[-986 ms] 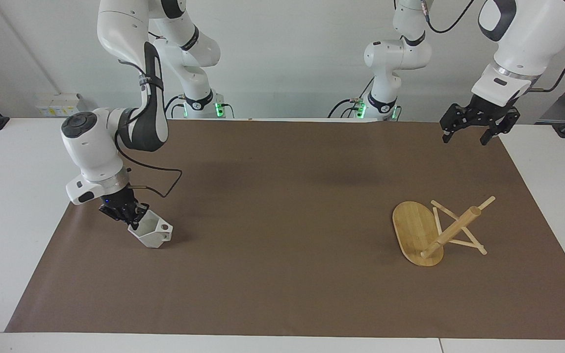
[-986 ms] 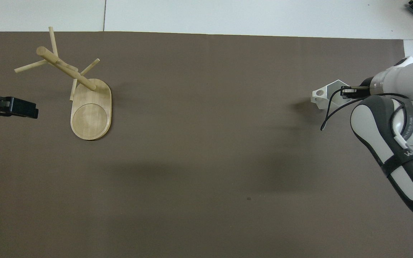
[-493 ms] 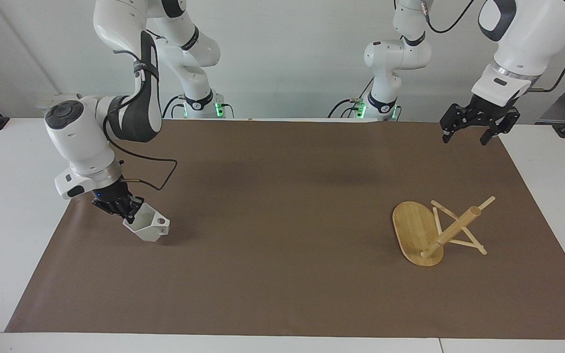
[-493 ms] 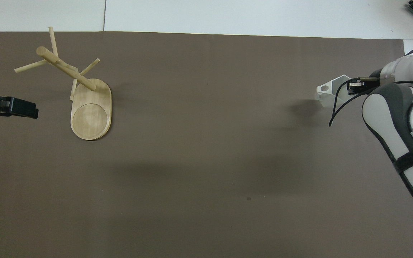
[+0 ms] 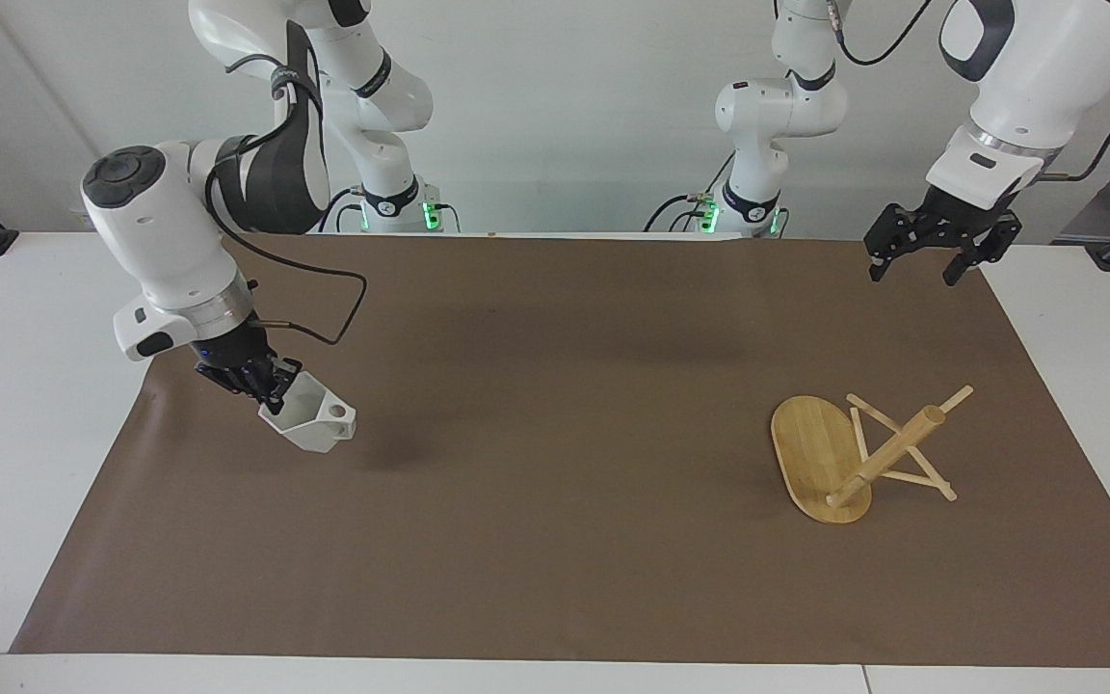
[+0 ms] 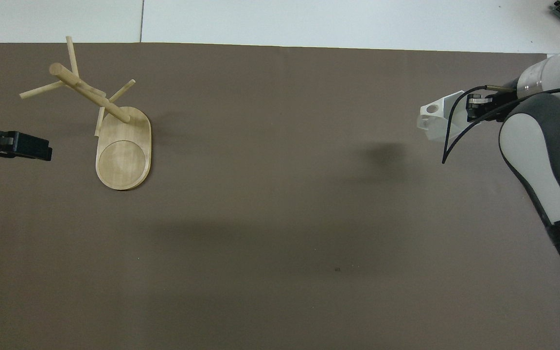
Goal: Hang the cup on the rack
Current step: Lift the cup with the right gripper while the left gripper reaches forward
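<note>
The cup (image 5: 309, 421) hangs clear of the surface (image 5: 555, 540) at the right arm's end, clamped by its rim in the right pincer (image 5: 266, 384), while the rack (image 5: 849, 453), well apart, stands upright near the waiting, wide-open left pincer (image 5: 921, 265), so carrying and hanging remain.

The right arm bends down from its base, wrist angled steeply, its right gripper (image 5: 271, 393) clamped closed on the rim of the cup (image 5: 312, 425), holding it tilted in the air. The left arm waits raised, its left gripper (image 5: 931, 253) pointing down, fingers spread apart.
</note>
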